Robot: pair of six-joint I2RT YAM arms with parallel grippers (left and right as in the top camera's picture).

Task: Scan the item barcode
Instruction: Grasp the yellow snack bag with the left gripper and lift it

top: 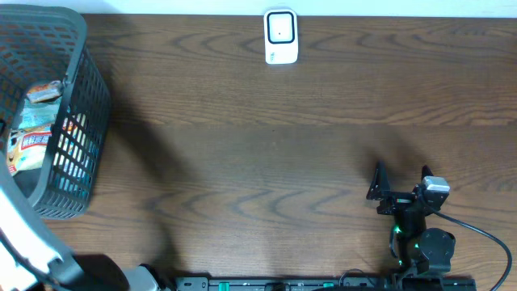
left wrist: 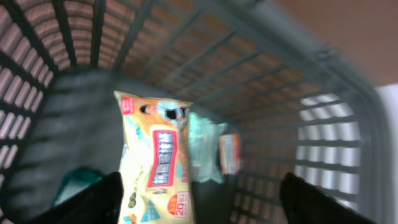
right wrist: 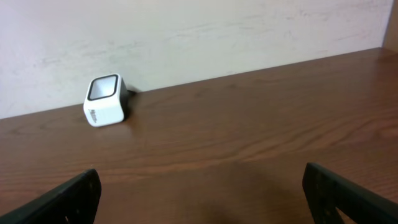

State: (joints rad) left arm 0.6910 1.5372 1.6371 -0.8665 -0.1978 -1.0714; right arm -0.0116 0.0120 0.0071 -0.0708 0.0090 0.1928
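Hung over the basket (left wrist: 261, 81) with the left gripper (left wrist: 200, 186) wide open, nothing clasped between its dark fingers (left wrist: 93, 199). Looked down at a slant on a yellow snack packet (left wrist: 158, 168), lying among other pouches (left wrist: 205, 143) on the basket floor; too blurred to tell whether touched, though seemingly apart. Judged as the pick-up step: no grip on any item, so no scan possible yet.

From overhead, found that packet (top: 31, 141) inside the basket at the left end of the table (top: 258, 162), well apart from the white scanner (top: 281, 36) at the far edge. Rested the right gripper (top: 401, 190) near the front right, likewise open and empty, facing the scanner (right wrist: 106, 99) across the wood.

Called next for a descent onto the packet, a close across its narrow width, a lift clear of the basket wall, then a carry to the scanner with the barcode turned toward its window. Could not tell which face bore the barcode.
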